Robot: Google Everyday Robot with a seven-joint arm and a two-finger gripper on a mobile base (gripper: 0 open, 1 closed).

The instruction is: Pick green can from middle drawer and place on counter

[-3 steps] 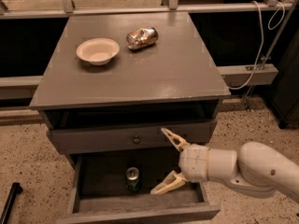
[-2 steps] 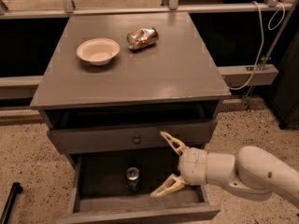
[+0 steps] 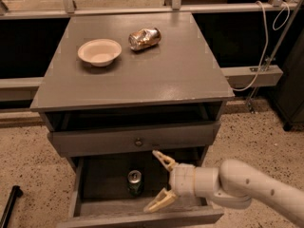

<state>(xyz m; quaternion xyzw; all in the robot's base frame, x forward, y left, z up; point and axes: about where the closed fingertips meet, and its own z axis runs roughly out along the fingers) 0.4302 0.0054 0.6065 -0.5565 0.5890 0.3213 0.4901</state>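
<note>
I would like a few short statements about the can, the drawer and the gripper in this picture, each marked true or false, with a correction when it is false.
1. The green can stands upright in the open drawer. True.
2. The gripper is at the drawer, just right of the green can. True.
3. The jaws are shut on the green can. False: they are spread open, and the can is to their left, not between them.
4. The counter has nothing on it. False: a bowl and a dented can lying on its side are on the counter.
</note>
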